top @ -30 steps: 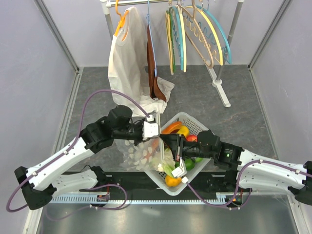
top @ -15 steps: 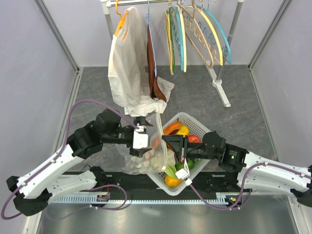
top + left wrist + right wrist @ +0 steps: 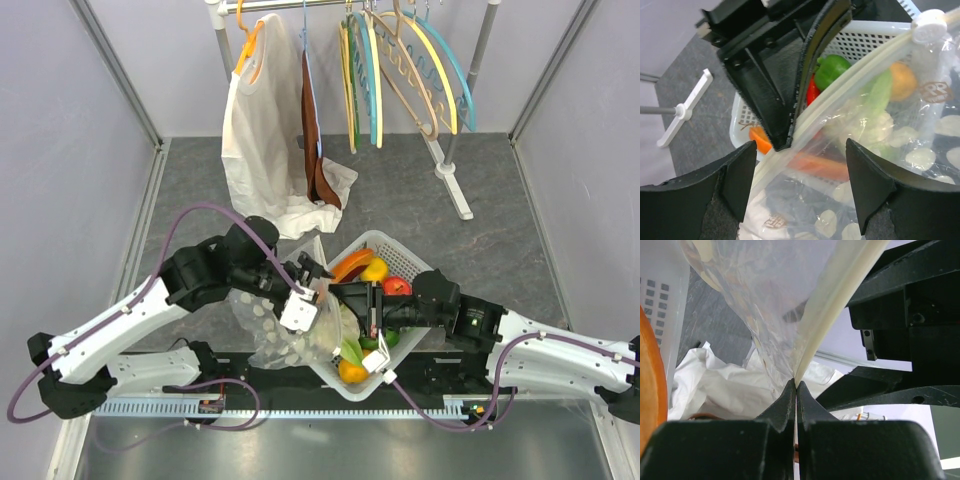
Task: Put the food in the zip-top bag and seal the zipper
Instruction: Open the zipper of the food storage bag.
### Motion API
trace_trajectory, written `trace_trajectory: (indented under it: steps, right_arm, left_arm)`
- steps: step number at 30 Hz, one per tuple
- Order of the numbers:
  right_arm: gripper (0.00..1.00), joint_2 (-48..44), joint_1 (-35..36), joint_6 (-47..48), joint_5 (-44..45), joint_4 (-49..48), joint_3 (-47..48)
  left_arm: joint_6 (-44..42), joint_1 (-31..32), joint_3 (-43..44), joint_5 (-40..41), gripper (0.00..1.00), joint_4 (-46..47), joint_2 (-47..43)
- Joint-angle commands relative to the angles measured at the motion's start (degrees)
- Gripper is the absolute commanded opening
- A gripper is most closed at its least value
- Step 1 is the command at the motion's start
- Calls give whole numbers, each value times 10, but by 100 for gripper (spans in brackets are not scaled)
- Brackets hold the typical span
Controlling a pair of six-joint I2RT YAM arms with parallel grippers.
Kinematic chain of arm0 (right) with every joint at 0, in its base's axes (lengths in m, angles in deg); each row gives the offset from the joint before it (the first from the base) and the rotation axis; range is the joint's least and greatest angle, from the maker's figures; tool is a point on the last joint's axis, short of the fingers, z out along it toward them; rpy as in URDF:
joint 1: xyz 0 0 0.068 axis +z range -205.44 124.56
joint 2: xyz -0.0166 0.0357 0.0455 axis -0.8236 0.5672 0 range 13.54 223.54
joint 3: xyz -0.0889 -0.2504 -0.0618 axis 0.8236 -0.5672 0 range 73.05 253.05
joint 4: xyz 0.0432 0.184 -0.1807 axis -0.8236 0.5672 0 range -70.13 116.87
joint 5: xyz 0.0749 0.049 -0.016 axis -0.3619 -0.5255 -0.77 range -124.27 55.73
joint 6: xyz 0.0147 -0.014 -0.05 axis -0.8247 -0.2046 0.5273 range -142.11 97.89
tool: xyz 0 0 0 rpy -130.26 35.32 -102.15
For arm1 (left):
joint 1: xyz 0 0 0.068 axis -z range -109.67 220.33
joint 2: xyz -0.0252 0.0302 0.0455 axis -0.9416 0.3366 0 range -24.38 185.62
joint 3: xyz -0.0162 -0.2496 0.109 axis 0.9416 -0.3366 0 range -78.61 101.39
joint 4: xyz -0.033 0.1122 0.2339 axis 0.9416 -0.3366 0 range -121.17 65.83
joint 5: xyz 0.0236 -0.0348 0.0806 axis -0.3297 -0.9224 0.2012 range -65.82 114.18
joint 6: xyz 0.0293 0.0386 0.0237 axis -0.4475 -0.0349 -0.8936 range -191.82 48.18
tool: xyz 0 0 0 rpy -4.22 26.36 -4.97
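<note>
Grey tabletop (image 3: 480, 230), zipper (image 3: 842, 295) clamped in right tool (image 3: 796, 384), beside basket (image 3: 402, 260)

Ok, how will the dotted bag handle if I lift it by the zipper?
Likely floppy: the zip-top bag sags and wrinkles below the zipper pinched in the right gripper. Probably slippery too; its film looks glossy.

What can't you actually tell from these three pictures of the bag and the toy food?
- Left wrist view: whether the food sits inside the zip-top bag or behind it in the basket; clear plastic shows both alike.
- Top view: the bag's mouth, covered by the left gripper and right gripper.
- Right wrist view: how far the zipper is sealed; the top edge cuts it off.
</note>
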Motion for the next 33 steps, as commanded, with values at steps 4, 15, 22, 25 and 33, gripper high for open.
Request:
trace_trajectory:
  steps: [4, 15, 22, 25, 33]
  right_arm:
    - [0, -15, 3, 27, -38, -10, -10]
    - [0, -33, 4, 16, -31, -2, -15]
    - [0, -27, 4, 11, -29, -1, -12]
    - [0, -23, 3, 6, -24, -2, -8]
    - [0, -12, 3, -23, 7, 28, 11]
  left_arm:
    - [-61, 10, 8, 8, 77, -36, 17]
    - [-62, 10, -26, 47, 63, -43, -14]
    - [-58, 10, -18, 43, 35, -52, -17]
    - [-61, 11, -17, 41, 19, -53, -16]
    - [-75, 10, -16, 43, 2, -69, -32]
